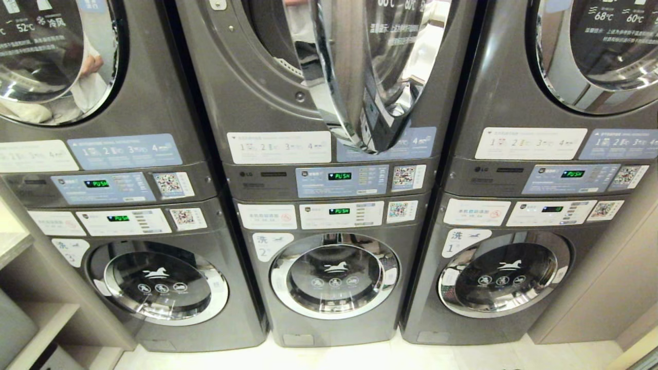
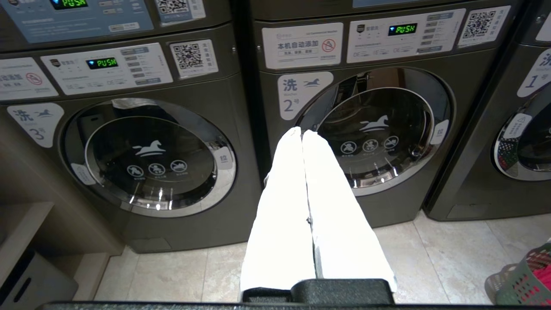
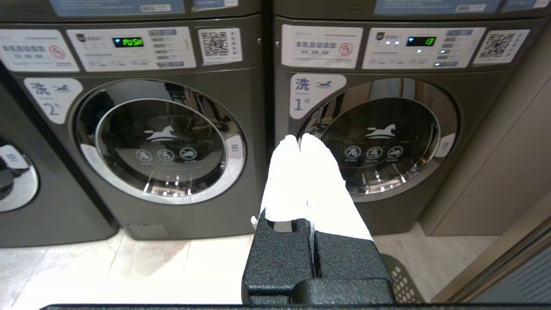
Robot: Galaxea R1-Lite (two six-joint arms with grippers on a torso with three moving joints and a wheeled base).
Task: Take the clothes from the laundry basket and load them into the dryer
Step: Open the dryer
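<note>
Both sets of jaws are pressed together and hold nothing: the left gripper [image 2: 302,133] hangs level before washer 2 [image 2: 370,133], the right gripper [image 3: 300,138] before washer 1 [image 3: 379,142]. Both arms look parked, probably because no reach has begun.

The basket [image 2: 523,282] stands on the floor [image 2: 452,249] under the right gripper and just short of the washers. The red clothes [image 2: 546,277] lie inside it, only a sliver showing, so the load looks untouched.

In the head view the middle dryer door [image 1: 360,77] hangs open above washer 2, which marks it as the likely target.

The panels carry "LG" [image 1: 247,173]. Green displays [image 1: 339,176] read "PUSH"; washer 1's shows "13". Door stickers read 洗 with 1号, 2号 and 3号, a white label reads 本机自动添加, and the handle tab 拉.
</note>
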